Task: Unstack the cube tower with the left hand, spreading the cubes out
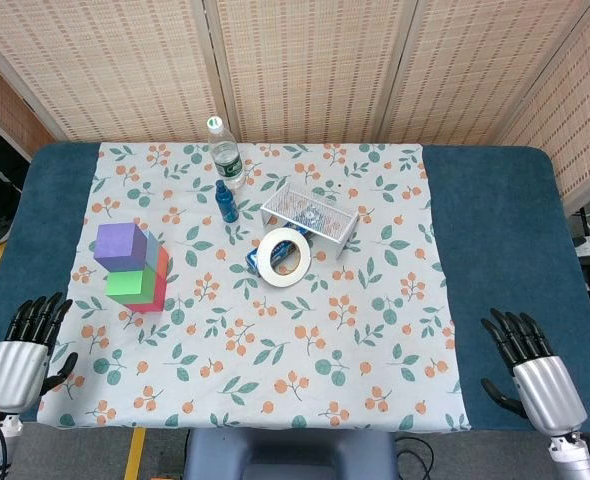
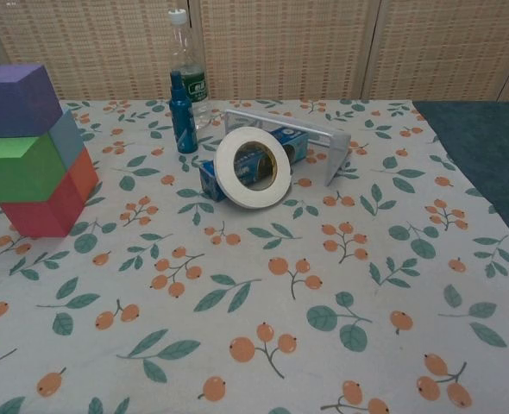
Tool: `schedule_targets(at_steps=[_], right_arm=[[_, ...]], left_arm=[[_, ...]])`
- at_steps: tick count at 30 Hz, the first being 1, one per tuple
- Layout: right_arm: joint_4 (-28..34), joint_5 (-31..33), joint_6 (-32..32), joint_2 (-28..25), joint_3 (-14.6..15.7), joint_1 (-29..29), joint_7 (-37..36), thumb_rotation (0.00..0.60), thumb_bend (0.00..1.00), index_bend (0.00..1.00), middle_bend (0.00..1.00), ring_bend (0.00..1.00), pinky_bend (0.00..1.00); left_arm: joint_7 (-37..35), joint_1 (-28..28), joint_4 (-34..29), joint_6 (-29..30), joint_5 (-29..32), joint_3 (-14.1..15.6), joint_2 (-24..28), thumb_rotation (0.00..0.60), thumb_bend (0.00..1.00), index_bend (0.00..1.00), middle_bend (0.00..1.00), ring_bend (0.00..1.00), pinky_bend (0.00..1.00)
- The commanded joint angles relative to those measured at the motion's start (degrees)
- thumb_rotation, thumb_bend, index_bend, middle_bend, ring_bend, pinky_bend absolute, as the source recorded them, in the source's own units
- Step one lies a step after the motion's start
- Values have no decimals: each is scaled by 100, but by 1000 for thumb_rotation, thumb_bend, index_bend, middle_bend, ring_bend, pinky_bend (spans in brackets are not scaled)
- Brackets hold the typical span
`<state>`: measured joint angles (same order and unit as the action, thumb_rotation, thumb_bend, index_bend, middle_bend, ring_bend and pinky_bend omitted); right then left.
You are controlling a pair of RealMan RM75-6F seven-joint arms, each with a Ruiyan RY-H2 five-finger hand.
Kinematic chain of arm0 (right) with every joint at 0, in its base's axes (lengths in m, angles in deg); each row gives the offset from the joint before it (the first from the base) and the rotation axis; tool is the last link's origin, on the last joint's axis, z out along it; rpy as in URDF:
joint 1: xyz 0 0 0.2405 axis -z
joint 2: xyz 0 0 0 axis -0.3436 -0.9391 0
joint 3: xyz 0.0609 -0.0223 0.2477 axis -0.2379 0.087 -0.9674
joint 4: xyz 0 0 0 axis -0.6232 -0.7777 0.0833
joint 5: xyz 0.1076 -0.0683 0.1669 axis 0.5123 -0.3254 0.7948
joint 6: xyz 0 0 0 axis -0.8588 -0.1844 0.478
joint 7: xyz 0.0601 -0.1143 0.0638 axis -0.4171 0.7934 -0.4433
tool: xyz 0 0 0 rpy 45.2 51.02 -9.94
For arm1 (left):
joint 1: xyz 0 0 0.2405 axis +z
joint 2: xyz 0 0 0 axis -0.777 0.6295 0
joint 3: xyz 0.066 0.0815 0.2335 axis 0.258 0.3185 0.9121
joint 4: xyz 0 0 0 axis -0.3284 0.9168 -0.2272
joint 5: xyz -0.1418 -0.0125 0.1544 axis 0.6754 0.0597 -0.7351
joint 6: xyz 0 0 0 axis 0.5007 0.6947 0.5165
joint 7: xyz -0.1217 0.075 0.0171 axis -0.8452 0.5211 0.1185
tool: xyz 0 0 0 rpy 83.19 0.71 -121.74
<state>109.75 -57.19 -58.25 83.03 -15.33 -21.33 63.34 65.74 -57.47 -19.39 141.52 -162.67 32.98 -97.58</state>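
I am seeing five stacked cubes: purple cube (image 1: 121, 245), green cube (image 1: 128, 285), red cube (image 1: 153, 296), light blue cube, orange cube. My left hand (image 1: 25, 351) and right hand (image 1: 531, 371) are held open in the air, empty.

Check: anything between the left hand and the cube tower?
Nothing visible. The left hand is held open above the table's near-left edge; only bare cloth lies between it and the cube tower. The tape roll sits off to the right.

- The cube tower (image 2: 26, 147) is cut by the chest view's left edge.
- The blue box (image 2: 246, 168) sits partly behind the tape roll (image 2: 253, 167).
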Motion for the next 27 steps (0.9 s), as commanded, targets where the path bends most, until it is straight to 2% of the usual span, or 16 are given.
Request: schedule_targets(at_steps=[1,6,10,15,20,27], right_arm=[[14,1,34,-27,10,-14,-49,600,166,0,0,0,0],[30,-37,21,-53,26,-12,-103,600,166,0,0,0,0],[45,-88,-8,-86,54,-3,-178,600,166,0,0,0,0],[42,-134,34,-100,79,-17,-131,600,166,0,0,0,0],[96,-189,138,-151,147,-51,-172,600,166,0,0,0,0],[117,-308,81,-182,188,-53,-241,600,166,0,0,0,0]], left_arm=[[-23,-13,27,4,-15,-7,-38,600,350,0,0,0,94],[-214,-102,73,-2,-85,-51,-121,600,353,0,0,0,94],[-552,-355,-114,12,-63,-369,-1,600,350,0,0,0,90],[-506,-671,-682,-124,76,-767,262,600,373,0,0,0,80],[-393,-1089,-1239,-889,583,-1052,569,600,373,0,0,0,64],[-369,-1780,-1356,-2215,1443,-1332,704,600,358,0,0,0,52]])
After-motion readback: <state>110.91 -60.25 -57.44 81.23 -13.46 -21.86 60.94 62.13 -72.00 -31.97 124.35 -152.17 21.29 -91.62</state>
